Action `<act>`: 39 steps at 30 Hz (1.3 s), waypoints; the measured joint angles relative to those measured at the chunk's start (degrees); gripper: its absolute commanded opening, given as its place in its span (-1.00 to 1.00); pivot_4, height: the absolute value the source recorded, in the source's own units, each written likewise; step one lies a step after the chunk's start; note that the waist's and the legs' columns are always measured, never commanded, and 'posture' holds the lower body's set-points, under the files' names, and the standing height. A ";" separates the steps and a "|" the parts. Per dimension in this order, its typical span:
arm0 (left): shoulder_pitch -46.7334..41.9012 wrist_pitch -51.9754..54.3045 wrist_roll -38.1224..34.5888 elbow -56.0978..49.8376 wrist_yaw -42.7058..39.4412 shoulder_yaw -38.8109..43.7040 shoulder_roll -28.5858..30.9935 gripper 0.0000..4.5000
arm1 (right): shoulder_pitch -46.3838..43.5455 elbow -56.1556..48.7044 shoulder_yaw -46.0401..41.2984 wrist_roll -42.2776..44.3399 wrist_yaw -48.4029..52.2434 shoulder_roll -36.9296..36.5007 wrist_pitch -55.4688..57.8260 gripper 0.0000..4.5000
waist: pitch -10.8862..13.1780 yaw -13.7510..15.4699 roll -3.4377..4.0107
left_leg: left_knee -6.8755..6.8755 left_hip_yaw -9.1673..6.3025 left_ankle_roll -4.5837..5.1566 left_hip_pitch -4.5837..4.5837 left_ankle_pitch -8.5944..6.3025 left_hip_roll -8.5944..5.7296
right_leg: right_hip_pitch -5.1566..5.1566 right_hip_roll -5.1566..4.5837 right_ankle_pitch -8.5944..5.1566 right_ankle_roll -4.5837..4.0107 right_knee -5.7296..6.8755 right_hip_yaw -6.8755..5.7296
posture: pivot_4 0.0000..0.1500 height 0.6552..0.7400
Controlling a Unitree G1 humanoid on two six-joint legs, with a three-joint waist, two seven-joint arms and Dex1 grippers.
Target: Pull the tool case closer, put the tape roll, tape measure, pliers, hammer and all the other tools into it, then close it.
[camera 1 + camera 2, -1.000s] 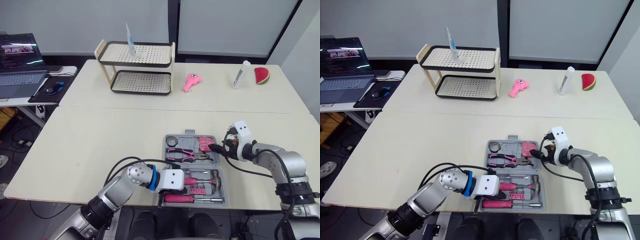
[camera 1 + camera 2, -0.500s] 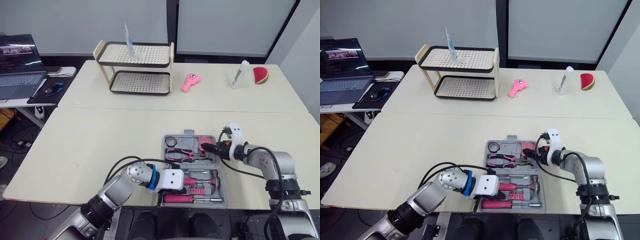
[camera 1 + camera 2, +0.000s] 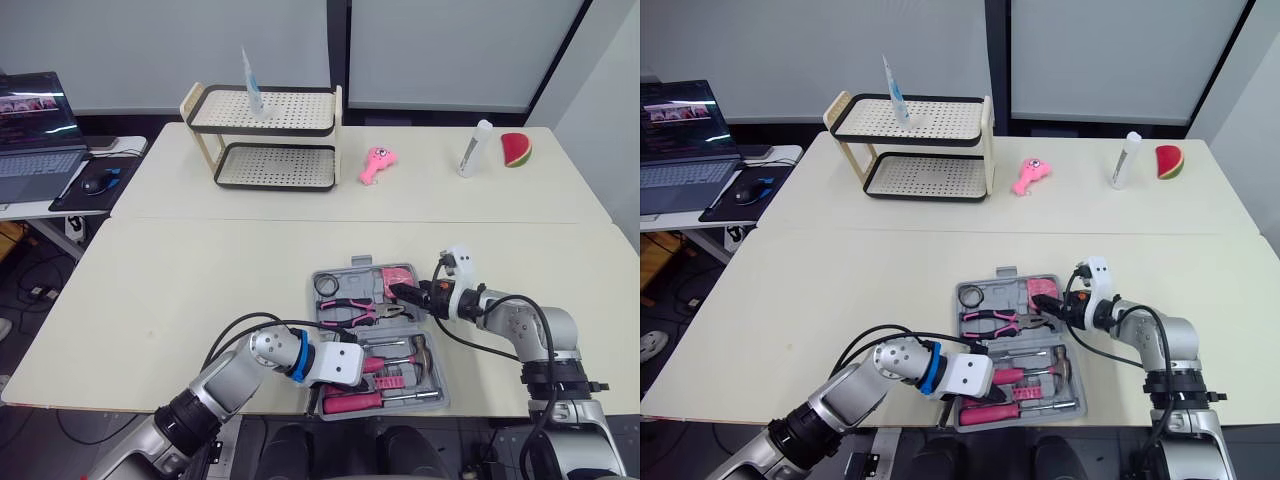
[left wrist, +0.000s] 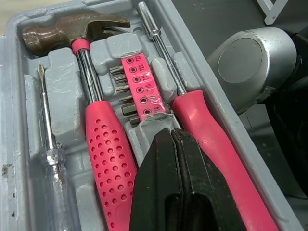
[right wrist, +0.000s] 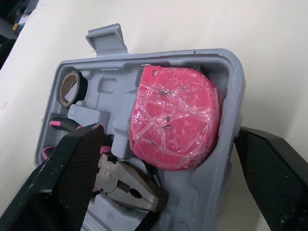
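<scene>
The grey tool case lies open near the table's front edge. It holds the tape roll, pliers, pink tape measure, hammer, a pink bit holder, a pink-handled driver and a clear-handled screwdriver. My right gripper is open astride the case's right wall, one finger over the pliers and the other outside. My left gripper is shut with nothing between its fingers, its tip low over the bit holder at the case's near left part.
A two-tier rack stands at the back of the far table. Also there are a pink toy, a white bottle and a watermelon slice. A laptop and mouse sit on a side desk at far left.
My right gripper has moved leftward, its tip still over the case's right edge. The case has shifted slightly left. The camera has also moved. The left gripper stays put.
</scene>
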 measured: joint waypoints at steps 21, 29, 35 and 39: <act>0.38 -2.55 0.16 0.25 0.02 -0.11 0.87 -1.00 | 0.91 -1.08 1.66 0.31 4.34 -0.62 -10.06 0.99 | 0.00 0.01 0.00 | -0.01 -0.02 0.00 0.00 0.00 0.00 | 0.00 0.00 0.00 0.00 -0.01 0.00 | 1.00 1.00; 0.43 -3.19 0.46 0.39 0.02 -0.11 0.87 -1.00 | 1.38 -1.28 1.51 1.22 4.35 -0.70 -10.67 0.99 | -0.01 0.01 0.01 | -0.03 -0.01 0.00 0.01 0.00 0.00 | 0.01 0.00 0.00 0.00 -0.01 0.00 | 1.00 1.00; 0.45 -3.30 0.46 0.43 0.02 -0.11 0.88 -1.00 | 1.71 -1.50 1.98 1.10 4.36 -1.06 -11.66 0.99 | -0.03 0.01 0.01 | -0.04 -0.02 0.00 0.01 0.00 0.00 | 0.01 0.00 0.00 0.00 -0.02 0.00 | 1.00 1.00; 0.46 -3.44 0.46 0.51 0.07 -0.11 0.88 -1.00 | 1.83 -1.26 2.87 -1.41 3.57 -1.27 -14.79 0.99 | -0.03 0.02 0.02 | -0.04 -0.01 0.00 0.01 0.00 0.00 | 0.01 0.00 0.00 0.00 -0.02 0.00 | 1.00 1.00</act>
